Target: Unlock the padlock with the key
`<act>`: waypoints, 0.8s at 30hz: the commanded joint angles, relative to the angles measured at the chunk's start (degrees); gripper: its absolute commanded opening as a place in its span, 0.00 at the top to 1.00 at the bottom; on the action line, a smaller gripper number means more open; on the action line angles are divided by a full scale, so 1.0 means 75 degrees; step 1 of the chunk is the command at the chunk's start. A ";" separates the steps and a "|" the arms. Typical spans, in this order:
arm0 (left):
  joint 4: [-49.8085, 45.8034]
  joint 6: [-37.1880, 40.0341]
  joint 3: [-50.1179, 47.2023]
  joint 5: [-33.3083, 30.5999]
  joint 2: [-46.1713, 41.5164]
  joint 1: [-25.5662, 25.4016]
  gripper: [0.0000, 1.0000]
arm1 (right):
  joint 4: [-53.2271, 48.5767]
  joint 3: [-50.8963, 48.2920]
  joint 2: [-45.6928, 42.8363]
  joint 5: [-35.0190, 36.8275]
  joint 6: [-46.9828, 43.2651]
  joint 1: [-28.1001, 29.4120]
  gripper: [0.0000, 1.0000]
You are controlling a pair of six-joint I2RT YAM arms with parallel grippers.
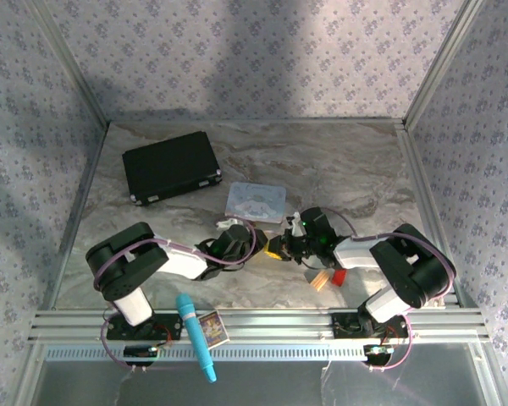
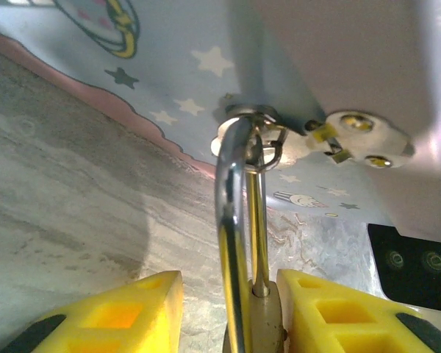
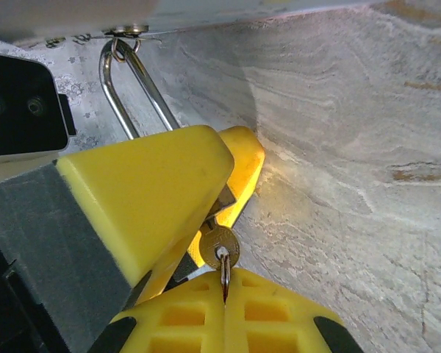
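From above, the two arms meet just on the near side of the tin box (image 1: 255,201), their yellow tips crowded together there, too small from here for me to pick out lock or key. A tan block (image 1: 320,280) and a red block (image 1: 339,277) lie nearer than the tin box and off to its right, untouched. Down at the left wrist, the padlock (image 2: 266,327) is hooked by its silver shackle (image 2: 231,220) through a small loop (image 2: 261,147) on the tin box's edge. The left gripper (image 2: 228,283) stands parted around it: one finger (image 2: 338,316) is just beside the brass body and the other is clear of it, with bare table (image 2: 73,220) showing in the gap, so I'd call it let go rather than clamped. From the right wrist, the key (image 3: 219,246) sits just under the padlock, its round head showing below the left gripper's big yellow finger. The right gripper (image 3: 224,287) is pressed closed on the thin ring (image 3: 224,268) that runs from that head. My reading: bringing the key to the keyhole looks done, and the blade seems to be in, though the finger hides that. Whether it has been turned I can't tell. The shackle is threaded through the tin box's loop and I see no leg lifted free, so the turn, or at least pulling the lock open, looks left to do.
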 commanded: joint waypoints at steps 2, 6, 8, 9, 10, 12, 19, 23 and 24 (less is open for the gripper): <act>-0.0066 0.0225 -0.0085 -0.0187 -0.0389 0.0113 0.56 | 0.0098 0.0247 0.0066 0.0054 -0.0162 0.0009 1.00; -0.0168 0.0282 -0.0056 -0.0365 -0.0531 0.0114 0.56 | 0.0129 0.0256 0.0135 0.0031 -0.0149 0.0009 1.00; -0.0254 0.0224 -0.0035 -0.0424 -0.0537 0.0117 0.61 | 0.0151 0.0273 0.0172 0.0029 -0.0143 0.0012 1.00; -0.0251 0.0198 -0.0030 -0.0439 -0.0521 0.0125 0.64 | 0.0161 0.0287 0.0185 0.0024 -0.0138 0.0017 1.00; -0.0248 0.0172 -0.0021 -0.0449 -0.0514 0.0127 0.69 | 0.0170 0.0295 0.0211 0.0024 -0.0140 0.0020 1.00; -0.0262 0.0165 -0.0015 -0.0430 -0.0488 0.0122 0.74 | 0.0188 0.0291 0.0244 0.0020 -0.0128 0.0021 1.00; -0.0281 0.0011 -0.0065 -0.0320 -0.0393 0.0118 1.00 | -0.0149 0.0390 0.0017 0.0096 -0.0429 -0.0002 0.89; -0.0667 -0.0010 -0.0030 -0.0334 -0.0507 0.0117 1.00 | -0.1046 0.0215 -0.0542 0.0463 -0.0873 -0.0169 0.56; -0.0839 0.0006 -0.0009 -0.0339 -0.0561 0.0116 1.00 | -0.1688 0.0216 -0.0818 0.0767 -0.1169 -0.0176 0.51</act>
